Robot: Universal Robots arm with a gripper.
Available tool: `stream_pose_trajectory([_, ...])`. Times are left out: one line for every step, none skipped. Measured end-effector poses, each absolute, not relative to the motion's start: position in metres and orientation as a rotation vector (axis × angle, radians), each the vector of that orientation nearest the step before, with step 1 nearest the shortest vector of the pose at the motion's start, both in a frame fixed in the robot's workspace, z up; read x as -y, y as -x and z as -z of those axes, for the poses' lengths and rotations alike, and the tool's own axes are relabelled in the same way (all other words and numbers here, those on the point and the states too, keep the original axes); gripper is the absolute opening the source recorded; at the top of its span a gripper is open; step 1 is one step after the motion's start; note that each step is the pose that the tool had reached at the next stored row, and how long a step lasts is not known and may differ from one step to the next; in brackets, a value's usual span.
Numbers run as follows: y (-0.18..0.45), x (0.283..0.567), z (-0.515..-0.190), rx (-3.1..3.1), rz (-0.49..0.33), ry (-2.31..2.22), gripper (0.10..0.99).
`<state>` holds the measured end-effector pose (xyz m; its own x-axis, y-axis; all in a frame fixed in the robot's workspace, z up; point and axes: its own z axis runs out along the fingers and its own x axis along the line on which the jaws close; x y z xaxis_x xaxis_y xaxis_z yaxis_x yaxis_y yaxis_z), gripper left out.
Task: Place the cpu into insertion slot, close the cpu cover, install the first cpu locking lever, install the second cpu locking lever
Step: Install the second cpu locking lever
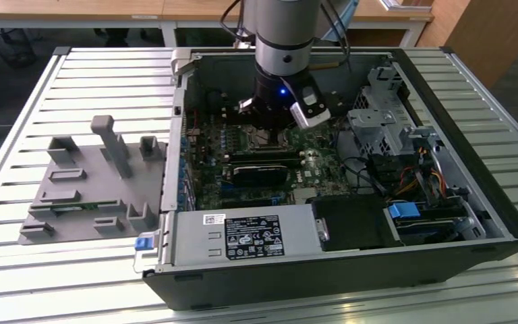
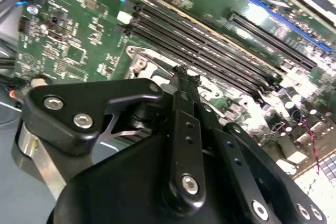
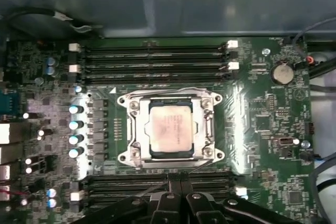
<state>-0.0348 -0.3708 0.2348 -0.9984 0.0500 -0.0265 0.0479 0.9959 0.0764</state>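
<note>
Presently your gripper (image 3: 176,195) hangs low inside the open computer case (image 1: 475,202), just above the motherboard (image 3: 262,124), with its black fingers (image 2: 185,85) pressed together and nothing between them. In the first wrist view the fingertips sit at the edge of the socket area, beside the nearer bank of memory slots (image 3: 157,182), not over the chip itself.

You will find the cpu (image 3: 169,128) already seated in the insertion slot (image 3: 170,156), its pale metal top showing square and level. The cpu cover (image 3: 137,124) lies down around it as a silvery frame, so placing looks done and the cover appears closed. I cannot tell whether either locking lever is latched; thin wire-like bars run along the frame's edges, but their ends are not clear.

Around the socket, note a second bank of memory slots (image 3: 152,61) on its far side, a row of small capacitors (image 3: 75,129) alongside, and a coin battery (image 3: 282,73) further off. In the exterior view the arm (image 1: 282,40) drops between the case walls; a drive cage (image 1: 380,128) and loose cables (image 1: 412,179) stand toward that view's right, leaving little side room. A grey parts fixture (image 1: 88,182) rests on the slatted table (image 1: 79,283) outside the case.
</note>
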Motion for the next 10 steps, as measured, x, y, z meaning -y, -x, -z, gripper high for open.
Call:
stream_pose_trajectory([0.037, 0.371, -0.235, -3.11, -0.118, -0.076, 0.106])
stream_pose_trajectory([0.039, 0.372, -0.235, -3.11, -0.118, -0.076, 0.106])
stream_pose_trajectory([0.041, 0.372, -0.235, -3.11, -0.118, -0.076, 0.106])
stream_pose_trajectory([0.044, 0.372, -0.234, -3.11, -0.118, -0.076, 0.106])
stream_pose_trajectory([0.046, 0.372, -0.234, -3.11, -0.118, -0.076, 0.106])
stream_pose_trajectory([0.048, 0.372, -0.233, -3.11, -0.118, -0.076, 0.106])
stream_pose_trajectory([0.049, 0.372, -0.232, -3.11, -0.118, -0.076, 0.106])
stream_pose_trajectory([0.05, 0.372, -0.23, -3.11, -0.119, -0.076, 0.106])
stream_pose_trajectory([0.051, 0.372, -0.229, -3.11, -0.12, -0.076, 0.106])
stream_pose_trajectory([0.052, 0.372, -0.227, -3.11, -0.121, -0.076, 0.106])
